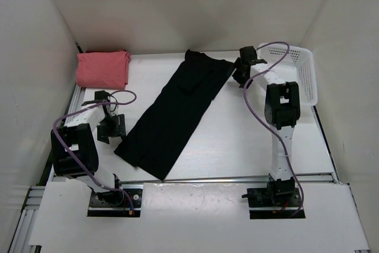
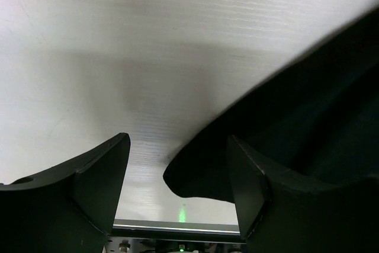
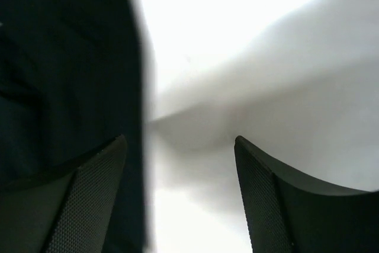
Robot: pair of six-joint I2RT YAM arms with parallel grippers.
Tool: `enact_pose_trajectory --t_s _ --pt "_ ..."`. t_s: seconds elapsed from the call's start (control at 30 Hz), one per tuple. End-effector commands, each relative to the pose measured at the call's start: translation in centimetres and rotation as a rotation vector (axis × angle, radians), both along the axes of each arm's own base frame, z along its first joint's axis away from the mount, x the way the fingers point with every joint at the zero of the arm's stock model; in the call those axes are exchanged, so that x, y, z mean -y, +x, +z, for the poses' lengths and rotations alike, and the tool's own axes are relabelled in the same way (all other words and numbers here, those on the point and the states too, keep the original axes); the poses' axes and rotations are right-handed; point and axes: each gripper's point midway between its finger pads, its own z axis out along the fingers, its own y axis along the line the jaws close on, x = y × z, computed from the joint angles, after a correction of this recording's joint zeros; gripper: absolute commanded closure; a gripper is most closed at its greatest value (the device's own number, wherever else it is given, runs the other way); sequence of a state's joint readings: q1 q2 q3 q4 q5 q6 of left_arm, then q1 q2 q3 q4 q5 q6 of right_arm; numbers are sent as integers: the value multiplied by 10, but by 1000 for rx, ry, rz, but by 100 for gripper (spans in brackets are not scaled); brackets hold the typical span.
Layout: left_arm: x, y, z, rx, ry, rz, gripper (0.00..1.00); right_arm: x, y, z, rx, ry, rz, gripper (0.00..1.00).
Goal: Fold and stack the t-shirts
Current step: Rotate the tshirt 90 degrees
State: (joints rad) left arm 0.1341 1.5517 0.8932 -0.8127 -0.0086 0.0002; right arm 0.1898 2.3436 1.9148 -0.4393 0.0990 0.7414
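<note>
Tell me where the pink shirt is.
Top view: the folded pink shirt lies at the far left corner of the table, beyond the left gripper.

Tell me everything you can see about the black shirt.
The black shirt is soft, dark cloth, folded lengthwise into a long strip, with a sleeve flap lying on its far half. It lies flat on the white table, slanting from far centre to near left. Its near corner sits between the fingers of the open left gripper. Its far edge runs beside the open right gripper. Neither gripper is closed on it.

Black t-shirt (image 3: 65, 69) blurry, edge-cropped.
</note>
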Motion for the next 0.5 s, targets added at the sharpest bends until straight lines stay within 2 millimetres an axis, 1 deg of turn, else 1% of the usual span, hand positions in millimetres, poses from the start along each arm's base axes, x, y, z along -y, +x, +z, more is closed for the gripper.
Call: enact_pose_trajectory --t_s 0.0,0.03,0.07,0.1,0.13,0.17,0.23,0.27,0.3,0.33,0.37,0.43,0.47 --pt "5 13 19 87 -26 -6 23 41 -60 -5 -158 -202 38 21" --pt "7 11 19 87 -26 -15 23 45 -68 -4 -172 -225 50 21" --pt "7 11 19 87 -26 -15 23 48 -69 2 -167 -249 74 21" --pt "8 9 19 90 -26 -15 23 48 -68 14 -143 -253 83 20" --pt "8 6 20 93 -25 -15 23 41 -72 14 -145 -245 118 18" --pt "10 6 20 94 -34 -17 23 19 -73 17 -123 -166 192 18" --pt "12 -2 16 82 -47 -19 23 -10 -70 22 -81 -88 275 18" --pt "15 -1 18 91 -46 -29 23 -21 -65 15 -75 -60 278 18" --pt "15 -5 15 77 -48 -29 23 -32 -63 13 -85 -16 239 18" --pt "16 -9 13 73 -38 -36 23 -37 -55 12 -79 19 206 18" --pt "18 -9 13 72 -38 -47 23 -43 -39 6 -74 48 167 18" --pt "19 -11 13 73 -29 -55 23 -51 -21 -1 -81 116 70 19" --pt "19 -13 13 73 -29 -55 23 -54 -9 -10 -82 132 32 19"
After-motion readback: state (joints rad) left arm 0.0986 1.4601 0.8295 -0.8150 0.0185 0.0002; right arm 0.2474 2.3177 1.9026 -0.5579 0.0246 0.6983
